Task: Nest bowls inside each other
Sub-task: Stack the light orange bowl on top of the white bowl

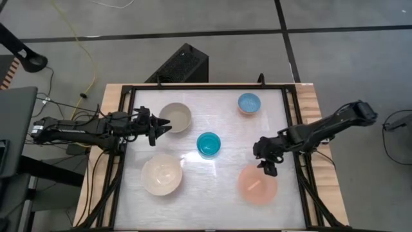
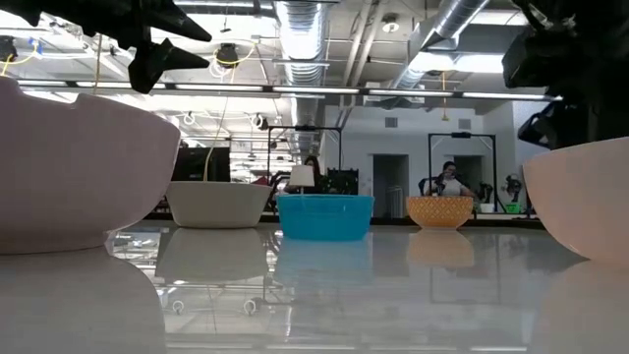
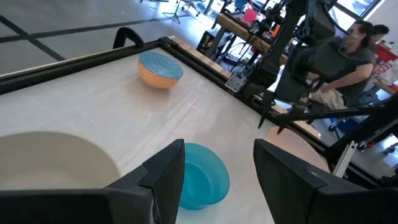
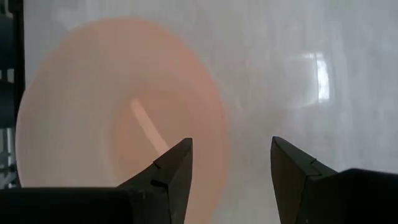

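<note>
Shiny white table point(image 1: 212, 187) holds five bowls, all apart, none nested yet. Salmon-pink bowl point(image 1: 257, 183) sits near the front right, cream-white bowl point(image 1: 161, 174) front left, grey-beige bowl point(image 1: 176, 117) behind it, teal bowl point(image 1: 208, 144) in the middle, light blue bowl point(image 1: 249, 103) at the back. They look light, stiff and probably slippery, so pinch a rim. Right gripper point(image 1: 268, 167) hangs partly open and empty over the pink rim. Left gripper point(image 1: 162, 127) is open beside the grey-beige bowl.
</note>
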Controlling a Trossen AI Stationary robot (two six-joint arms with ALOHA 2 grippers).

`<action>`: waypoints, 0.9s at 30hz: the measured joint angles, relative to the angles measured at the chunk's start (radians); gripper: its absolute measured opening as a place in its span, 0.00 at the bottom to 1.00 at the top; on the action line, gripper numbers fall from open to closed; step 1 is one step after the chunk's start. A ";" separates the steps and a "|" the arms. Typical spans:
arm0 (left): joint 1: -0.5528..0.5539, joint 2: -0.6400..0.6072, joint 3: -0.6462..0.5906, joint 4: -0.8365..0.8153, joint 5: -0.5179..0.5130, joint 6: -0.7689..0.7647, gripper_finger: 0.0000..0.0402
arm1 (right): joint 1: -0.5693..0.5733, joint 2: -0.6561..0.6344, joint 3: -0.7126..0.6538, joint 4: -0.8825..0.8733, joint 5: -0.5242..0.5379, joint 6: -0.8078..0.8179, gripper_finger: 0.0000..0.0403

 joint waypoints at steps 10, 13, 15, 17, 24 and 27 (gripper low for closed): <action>0.000 0.000 0.000 0.000 -0.004 0.011 0.45 | 0.019 0.138 0.000 0.073 -0.033 0.043 0.33; 0.000 0.000 0.000 0.000 -0.007 0.014 0.45 | 0.019 0.185 0.000 0.080 -0.047 0.044 0.21; 0.000 0.000 0.000 0.000 -0.007 0.014 0.45 | 0.018 0.214 0.000 0.102 -0.049 0.044 0.11; 0.000 0.000 0.000 0.000 -0.007 0.015 0.45 | 0.013 0.233 0.000 0.150 -0.050 0.049 0.03; 0.000 0.000 -0.001 0.000 -0.008 0.014 0.45 | -0.042 0.237 0.009 0.310 -0.049 0.096 0.00; 0.000 0.000 -0.001 0.000 -0.008 0.014 0.45 | -0.072 0.221 0.039 0.345 -0.048 0.096 0.00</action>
